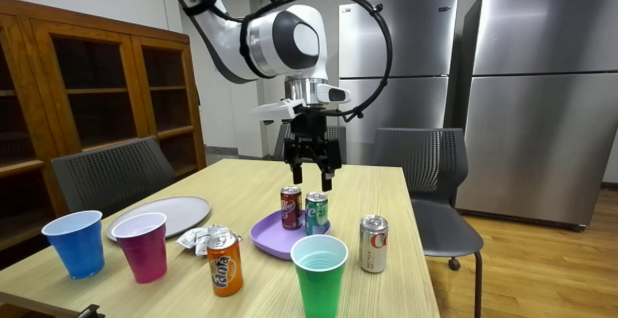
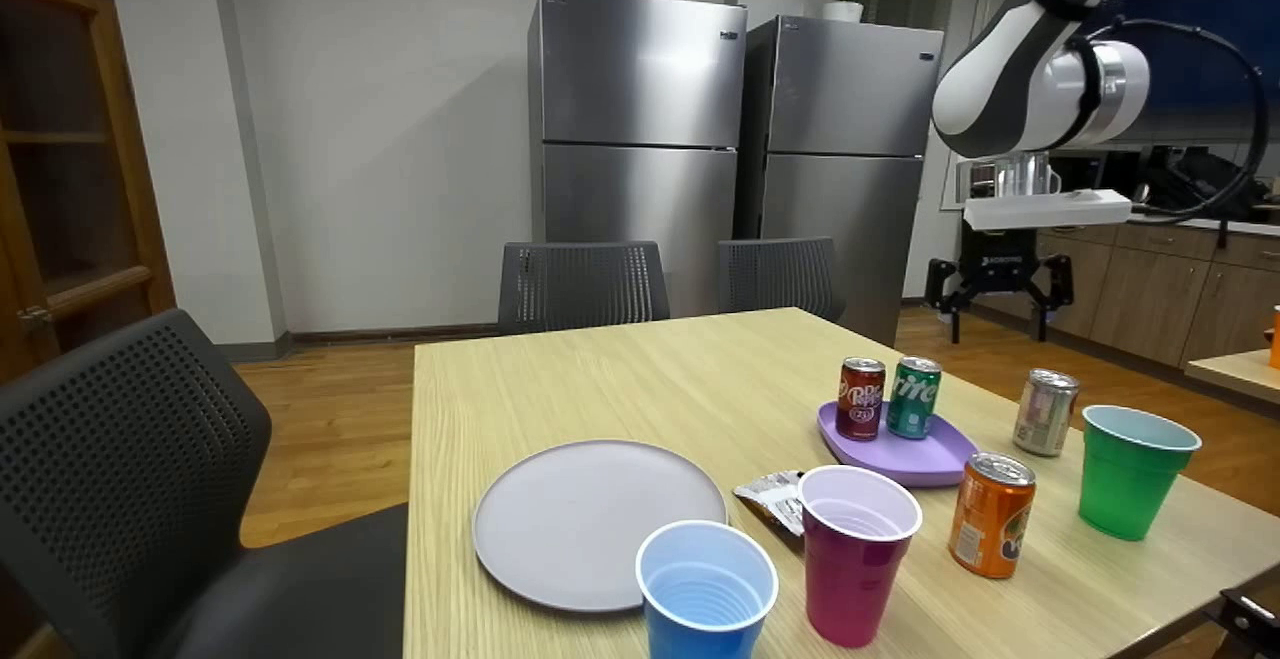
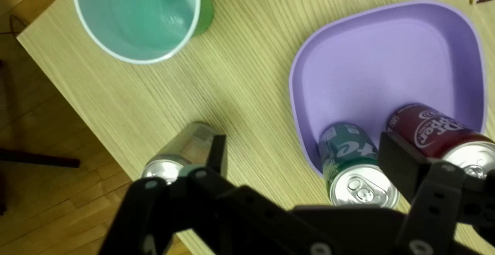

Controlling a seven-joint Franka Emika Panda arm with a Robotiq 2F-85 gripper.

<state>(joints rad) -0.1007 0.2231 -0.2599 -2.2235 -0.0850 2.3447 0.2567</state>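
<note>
My gripper (image 1: 312,179) is open and empty, pointing down above the table; it also shows in an exterior view (image 2: 998,328) and the wrist view (image 3: 303,154). Below it, a green Sprite can (image 1: 316,215) and a dark red Dr Pepper can (image 1: 291,209) stand upright on a purple plate (image 3: 371,65). In the wrist view the Sprite can (image 3: 346,150) appears between the fingers, nearer the right finger, which overlaps part of the Dr Pepper can (image 3: 429,127). A silver can (image 1: 373,245) stands on the table beside the plate; the left finger partly covers it in the wrist view (image 3: 193,142).
A green cup (image 1: 318,289), an orange Fanta can (image 1: 225,265), a magenta cup (image 1: 143,250), a blue cup (image 1: 77,245), a grey plate (image 2: 600,519) and a foil packet (image 2: 780,499) are on the table. Dark chairs (image 1: 420,163) stand around it.
</note>
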